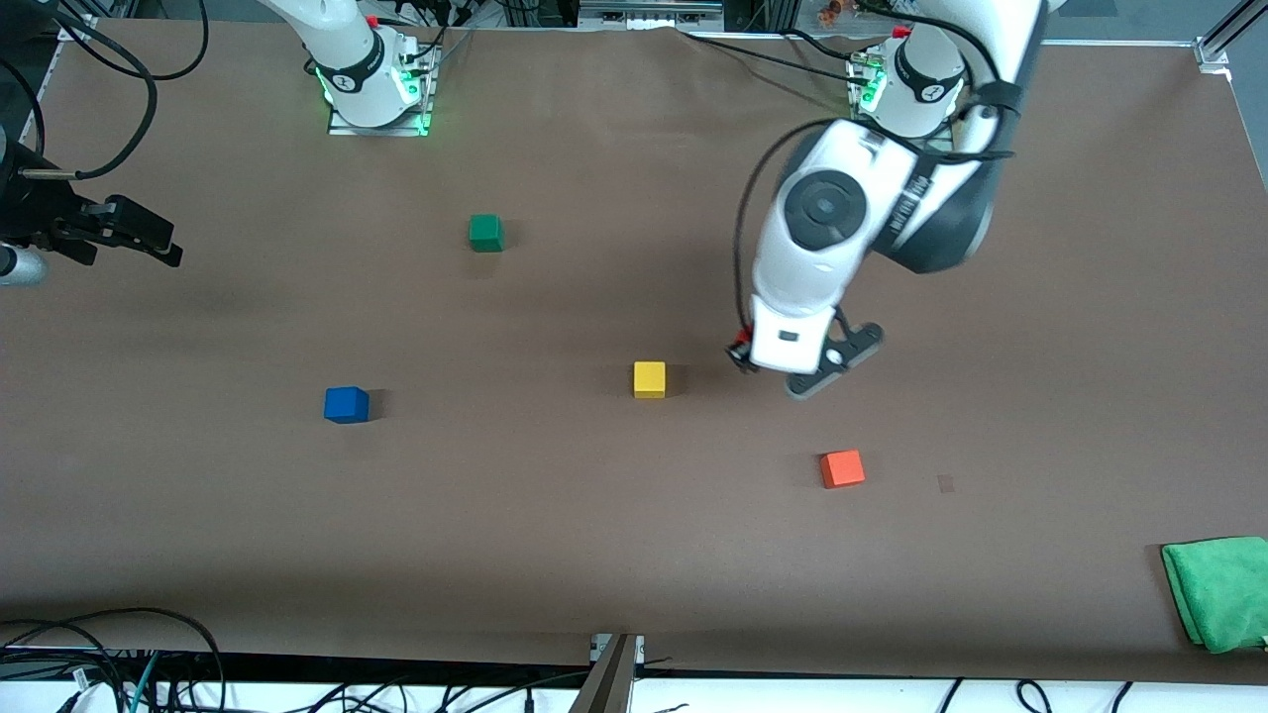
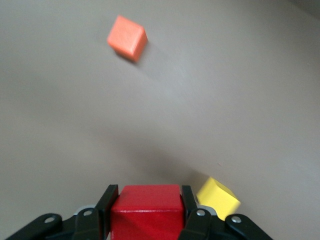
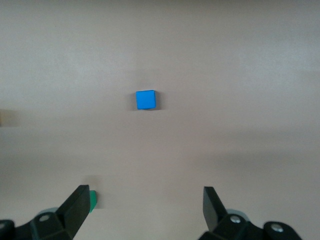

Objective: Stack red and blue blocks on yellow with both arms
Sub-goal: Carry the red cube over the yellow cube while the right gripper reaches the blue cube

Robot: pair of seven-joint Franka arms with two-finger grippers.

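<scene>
The yellow cube sits on the brown table and serves as the landmark here. The left gripper hangs in the air just beside it, toward the left arm's end of the table, its fingers clamped on the red cube; in the front view the arm's white wrist hides that cube, and only the gripper shows below it. In the left wrist view the yellow cube lies close to the held red one, apart from it.

The blue cube rests on the table well away from the yellow cube, toward the right arm's end and slightly nearer the front camera. The right gripper waits up in the air at that end of the table, jaws spread wide and empty (the right wrist view shows the blue cube on the table below it).

An orange cube lies nearer the front camera than the yellow cube, toward the left arm's end. A green cube lies farther from the camera than the yellow cube, toward the right arm's end. A green cloth sits at the table's corner.
</scene>
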